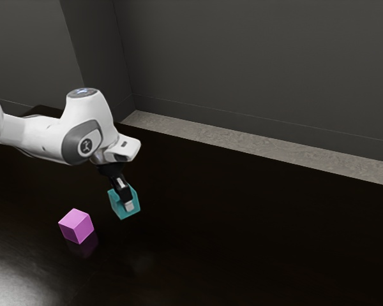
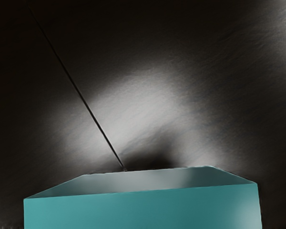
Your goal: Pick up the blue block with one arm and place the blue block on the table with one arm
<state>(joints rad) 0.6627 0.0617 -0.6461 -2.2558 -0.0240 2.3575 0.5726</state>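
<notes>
Across the dark table (image 1: 262, 236), the gripper (image 1: 126, 203) grasps the blue block (image 1: 135, 201) between its fingers. Roughly cubic, its long axis unclear, it points a lower corner near. The pink block (image 1: 75, 226) sits nearer, toward the exterior view's left.

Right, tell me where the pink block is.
The pink block rests on the table, at the exterior view's lower left, a little left of the blue block held in the gripper.

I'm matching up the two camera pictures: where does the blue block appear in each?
Exterior view: the blue block is left of centre, below mid-height, in the gripper.
Wrist view: its near side runs along the lower edge.
Shared landmark: the dark tabletop.
</notes>
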